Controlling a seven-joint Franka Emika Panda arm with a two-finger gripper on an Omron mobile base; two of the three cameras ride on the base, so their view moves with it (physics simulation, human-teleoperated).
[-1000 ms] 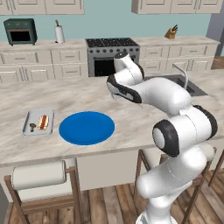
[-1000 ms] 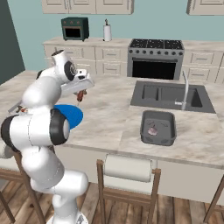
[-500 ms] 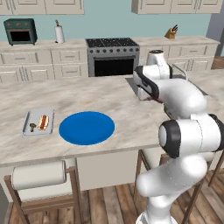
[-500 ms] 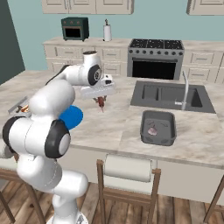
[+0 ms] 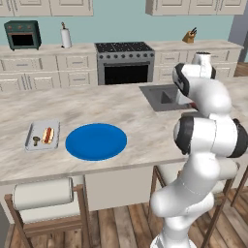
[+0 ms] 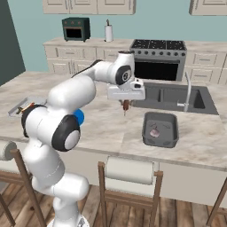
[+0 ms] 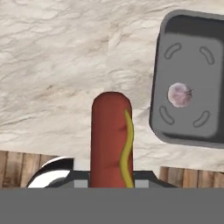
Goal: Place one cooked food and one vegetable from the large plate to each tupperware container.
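Hand view: hot dog [image 7: 111,140] points lengthwise away from end effector [image 7: 112,180].

Sink [image 6: 175,96] w/ faucet [image 6: 188,91] set in island counter [image 5: 97,106] far edge. Stove [image 5: 124,62], toaster oven [image 5: 22,34], paper towel roll [image 5: 66,37], knife block [image 5: 188,36] seen along back counter.

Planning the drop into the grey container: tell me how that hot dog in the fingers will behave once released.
The hot dog is a smooth round cylinder, so it will probably roll if dropped flat. It juts straight out of the grip without sagging, so it seems fairly stiff. The tupperware container has raised walls, which should stop any roll, though it may nudge the small pale vegetable lying inside.
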